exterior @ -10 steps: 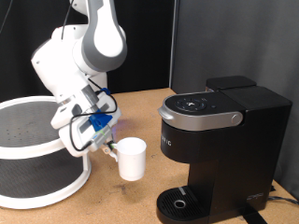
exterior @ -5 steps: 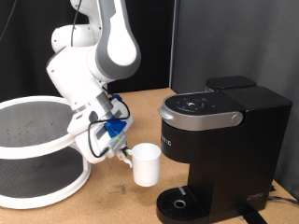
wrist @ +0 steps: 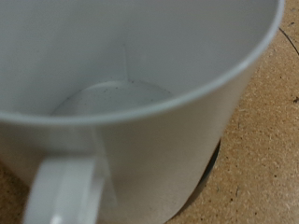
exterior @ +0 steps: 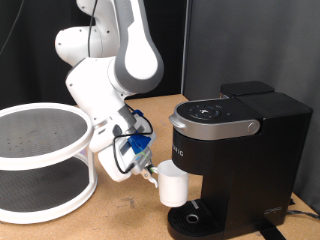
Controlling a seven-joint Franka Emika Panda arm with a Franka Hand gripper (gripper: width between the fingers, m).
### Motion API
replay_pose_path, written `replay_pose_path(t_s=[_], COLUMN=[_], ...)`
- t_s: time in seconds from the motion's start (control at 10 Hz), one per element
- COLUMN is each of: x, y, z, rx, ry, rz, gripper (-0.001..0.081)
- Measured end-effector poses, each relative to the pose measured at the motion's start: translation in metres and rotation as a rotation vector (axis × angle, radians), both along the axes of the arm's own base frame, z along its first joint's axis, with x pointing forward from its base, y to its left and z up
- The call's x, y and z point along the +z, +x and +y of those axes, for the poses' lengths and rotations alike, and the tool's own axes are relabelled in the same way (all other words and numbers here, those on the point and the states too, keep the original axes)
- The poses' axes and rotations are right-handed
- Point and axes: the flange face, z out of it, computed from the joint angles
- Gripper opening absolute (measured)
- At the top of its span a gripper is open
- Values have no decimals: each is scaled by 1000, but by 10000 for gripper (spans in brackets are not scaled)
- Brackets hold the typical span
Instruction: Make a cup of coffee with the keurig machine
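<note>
Keurig machine (exterior: 235, 160) sat at the tabletop's edge on the exterior view's right, drip tray (exterior: 192, 219) at its base toward the bottom edge. Cup (exterior: 173, 185) hung upright just above the drip tray, right beside the machine's front on its left side. Gripper (exterior: 150, 173) was immediately left of the cup, at its handle side. Two-tier round rack (exterior: 42, 160) stood at the table's left edge, well apart from the machine. Wrist view: cup (wrist: 140, 103) directly below, handle (wrist: 64, 191) nearest the camera.
</note>
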Motion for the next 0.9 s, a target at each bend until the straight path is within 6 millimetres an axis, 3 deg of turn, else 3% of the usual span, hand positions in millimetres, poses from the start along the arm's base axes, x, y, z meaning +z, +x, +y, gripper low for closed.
replay_pose_path(t_s=[0.9], x=[-23], y=[21], z=[25], rx=[-1], ry=[1], rz=[-11], gripper=[71])
